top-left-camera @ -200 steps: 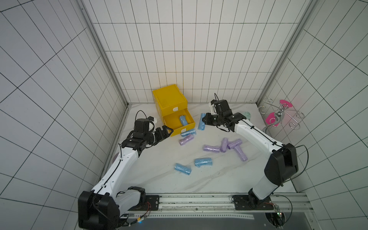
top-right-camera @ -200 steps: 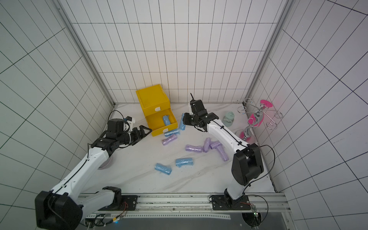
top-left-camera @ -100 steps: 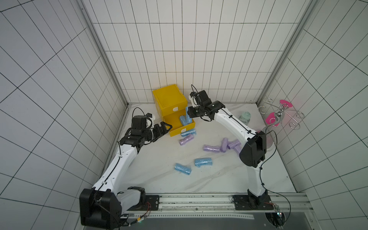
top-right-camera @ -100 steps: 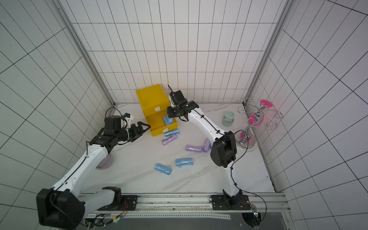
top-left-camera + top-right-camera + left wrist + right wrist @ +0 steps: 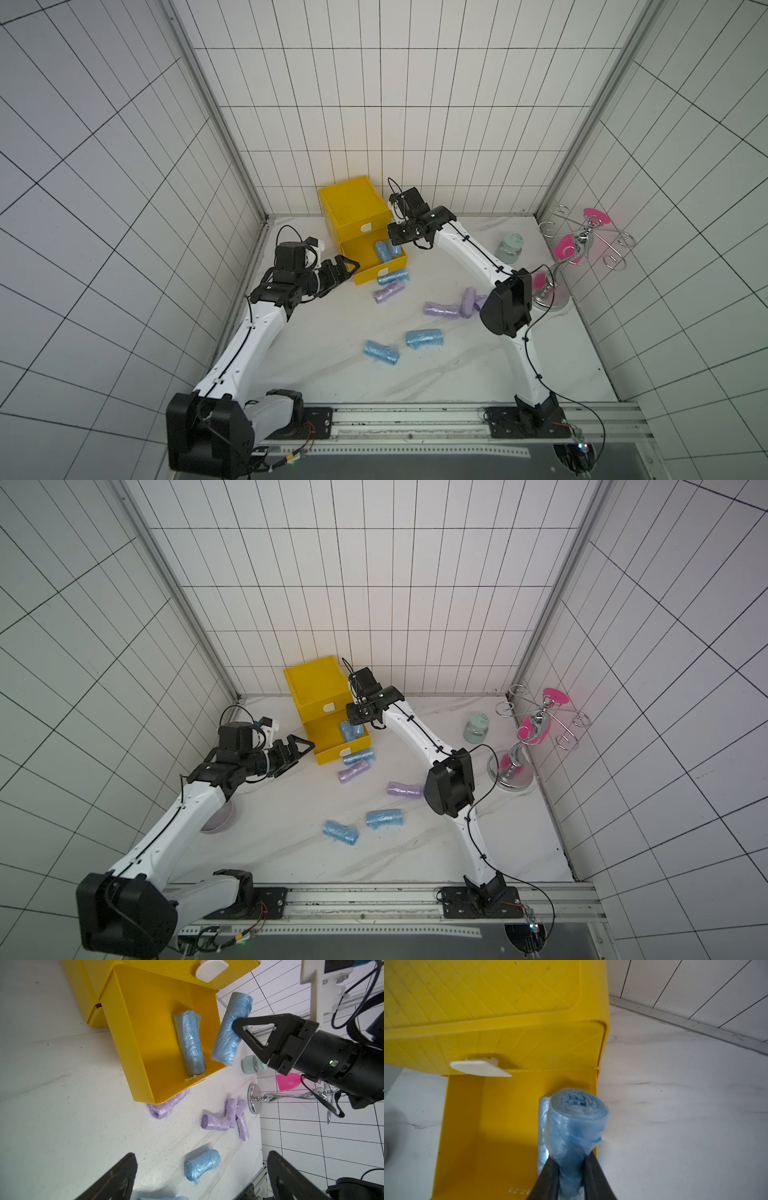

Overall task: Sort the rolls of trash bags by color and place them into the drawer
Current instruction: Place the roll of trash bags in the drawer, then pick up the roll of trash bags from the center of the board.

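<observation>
A pale green jar stands upright on the white marbled desk, toward the back right corner. Near it, a chrome stand with curled wire hooks carries bright pink pieces. White tiled walls enclose the desk on three sides, and a metal rail runs along its front edge. A pale bowl sits partly hidden at the left.

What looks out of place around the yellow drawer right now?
The blue roll in the right pincer hangs over the side wall of the open yellow drawer, not squarely above its floor; released there, it might land outside.
</observation>
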Robot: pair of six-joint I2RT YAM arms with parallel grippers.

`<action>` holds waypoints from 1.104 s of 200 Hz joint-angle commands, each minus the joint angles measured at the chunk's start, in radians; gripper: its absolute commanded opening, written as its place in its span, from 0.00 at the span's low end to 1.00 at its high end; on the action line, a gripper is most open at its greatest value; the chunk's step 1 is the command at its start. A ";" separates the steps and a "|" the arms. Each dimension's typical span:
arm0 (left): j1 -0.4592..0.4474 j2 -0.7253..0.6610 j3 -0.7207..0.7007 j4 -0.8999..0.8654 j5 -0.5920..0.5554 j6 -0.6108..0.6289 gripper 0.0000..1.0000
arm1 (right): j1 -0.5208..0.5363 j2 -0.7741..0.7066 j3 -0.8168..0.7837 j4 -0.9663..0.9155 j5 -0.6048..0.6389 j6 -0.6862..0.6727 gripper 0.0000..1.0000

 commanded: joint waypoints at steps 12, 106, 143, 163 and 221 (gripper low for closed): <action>0.004 -0.005 -0.009 0.013 0.009 0.012 0.97 | 0.005 0.001 0.048 -0.031 0.022 -0.009 0.35; -0.019 -0.053 -0.010 -0.072 -0.041 0.060 0.95 | 0.007 -0.199 -0.122 0.001 -0.041 0.076 0.41; -0.094 -0.077 -0.053 -0.099 -0.093 0.064 0.93 | 0.012 -0.429 -0.487 0.135 -0.054 0.156 0.45; -0.150 -0.085 -0.085 -0.095 -0.130 0.055 0.93 | 0.014 -0.561 -0.707 0.214 -0.082 0.222 0.45; -0.282 -0.107 -0.216 -0.016 -0.181 -0.023 0.91 | 0.076 -0.872 -1.289 0.392 -0.188 0.488 0.47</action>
